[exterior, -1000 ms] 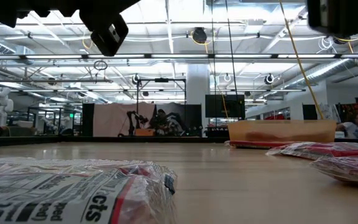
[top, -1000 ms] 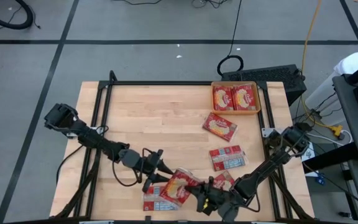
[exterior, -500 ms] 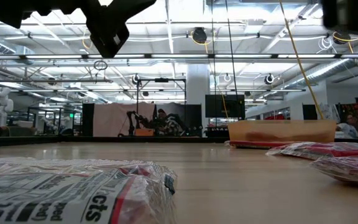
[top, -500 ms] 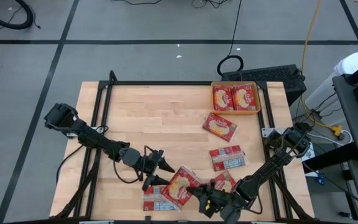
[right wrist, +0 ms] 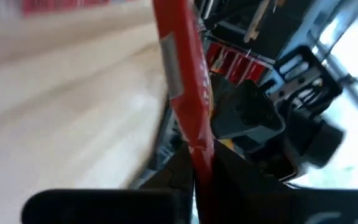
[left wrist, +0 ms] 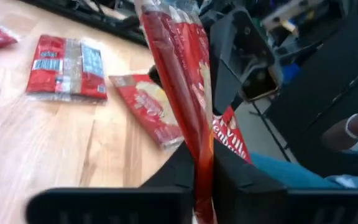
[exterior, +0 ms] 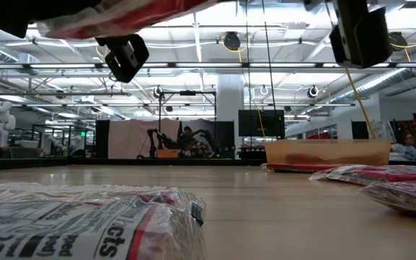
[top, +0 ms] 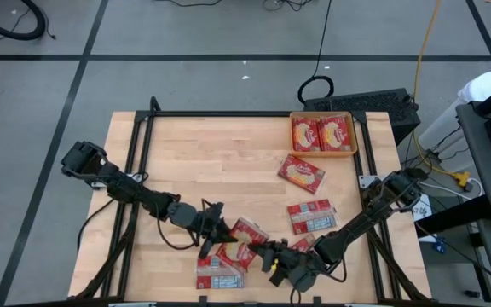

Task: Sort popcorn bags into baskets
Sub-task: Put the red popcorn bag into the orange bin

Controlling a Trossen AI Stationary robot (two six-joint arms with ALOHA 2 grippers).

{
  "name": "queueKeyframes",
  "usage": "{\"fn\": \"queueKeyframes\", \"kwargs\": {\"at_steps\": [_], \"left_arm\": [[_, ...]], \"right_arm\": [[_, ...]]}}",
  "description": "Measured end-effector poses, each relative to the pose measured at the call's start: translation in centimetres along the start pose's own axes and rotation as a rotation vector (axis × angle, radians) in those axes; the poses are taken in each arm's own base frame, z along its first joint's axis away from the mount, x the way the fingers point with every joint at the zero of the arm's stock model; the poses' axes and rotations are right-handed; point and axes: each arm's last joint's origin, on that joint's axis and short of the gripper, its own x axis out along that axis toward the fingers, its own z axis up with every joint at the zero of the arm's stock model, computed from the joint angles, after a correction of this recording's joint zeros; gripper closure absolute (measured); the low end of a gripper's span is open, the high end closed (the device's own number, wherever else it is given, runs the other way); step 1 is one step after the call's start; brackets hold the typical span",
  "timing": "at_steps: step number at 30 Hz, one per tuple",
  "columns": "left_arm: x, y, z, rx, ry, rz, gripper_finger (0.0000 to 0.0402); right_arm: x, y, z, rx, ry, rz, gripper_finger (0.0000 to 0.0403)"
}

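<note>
Tabletop packets (top: 311, 217) lie scattered beside both claws, left claw (top: 225, 235) and right claw (top: 265, 252), pinching one bag (top: 244, 239).

Both arms matte black: chunky cylindrical joint housings linked by slim tube segments. Left arm (top: 135, 194) has a loose black cable looping off the forearm. Right arm (top: 373, 215) has the same build. Fingers (left wrist: 241, 180) are flat dark plastic with squared edges on a wide black crossbar.
</note>
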Motion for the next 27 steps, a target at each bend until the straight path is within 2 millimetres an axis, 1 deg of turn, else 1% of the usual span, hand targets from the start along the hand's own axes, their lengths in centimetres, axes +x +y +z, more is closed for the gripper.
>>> {"fn": "queueKeyframes", "kwargs": {"at_steps": [1,2,7,10,13,19,23,27], "left_arm": [[0.0,0.1,-0.1,0.001,0.014,0.005,0.0382],[0.0,0.3,-0.2,0.002,0.028,0.013,0.0384],[0.0,0.8,-0.3,0.017,0.059,0.035,0.0364],[0.0,1.2,-0.1,0.035,0.062,0.04,0.0373],[-0.5,1.2,0.5,0.067,0.061,0.037,0.0387],[-2.4,0.8,2.0,0.132,0.048,0.087,0.038],[-3.7,0.3,2.7,0.15,0.039,0.144,0.0385],[-4.3,-0.2,3.5,0.182,-0.044,0.188,0.0386]], "right_arm": [[0.0,0.1,0.0,0.057,-0.015,0.006,0.0367],[0.0,0.1,0.1,0.118,-0.024,0.009,0.0363],[-0.5,0.5,0.6,0.405,-0.046,0.04,0.0333],[-0.7,0.8,0.7,0.602,-0.041,0.061,0.0316],[-0.8,1.1,0.7,0.793,-0.024,0.087,0.03],[-1.1,1.6,0.8,1.148,0.006,0.133,0.0279],[-1.1,1.5,0.7,1.351,0.032,0.109,0.0275],[-0.9,1.4,0.2,1.613,0.132,-0.03,0.0278]]}}
